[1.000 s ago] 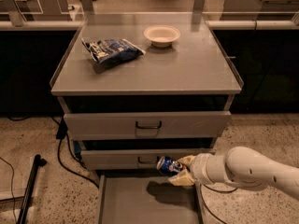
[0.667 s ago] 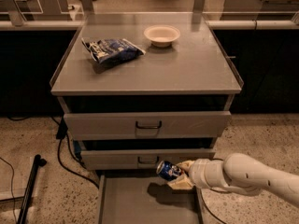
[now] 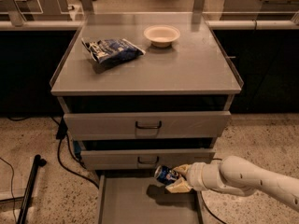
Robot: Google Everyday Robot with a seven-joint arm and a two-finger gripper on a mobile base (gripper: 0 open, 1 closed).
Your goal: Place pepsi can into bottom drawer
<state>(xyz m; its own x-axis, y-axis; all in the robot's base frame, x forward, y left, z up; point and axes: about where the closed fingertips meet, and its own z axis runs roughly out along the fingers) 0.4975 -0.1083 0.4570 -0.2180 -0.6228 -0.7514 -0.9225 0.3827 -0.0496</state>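
Observation:
The pepsi can (image 3: pixel 165 175), dark blue with a silver end, lies on its side in my gripper (image 3: pixel 176 178), which is shut on it. The white arm comes in from the lower right. The can hangs just above the back right part of the bottom drawer (image 3: pixel 135 203), which is pulled out as a wide grey tray with a bare floor. The can sits just below the middle drawer's front.
A blue-and-white chip bag (image 3: pixel 111 50) and a white bowl (image 3: pixel 161 34) lie on the cabinet top (image 3: pixel 196 73). Two upper drawers with dark handles (image 3: pixel 148 124) are slightly pulled out. Black cables (image 3: pixel 65 157) and a dark pole (image 3: pixel 28 190) lie on the floor at left.
My gripper with the can has moved slightly left and down, closer over the open bottom drawer. Nothing else has moved.

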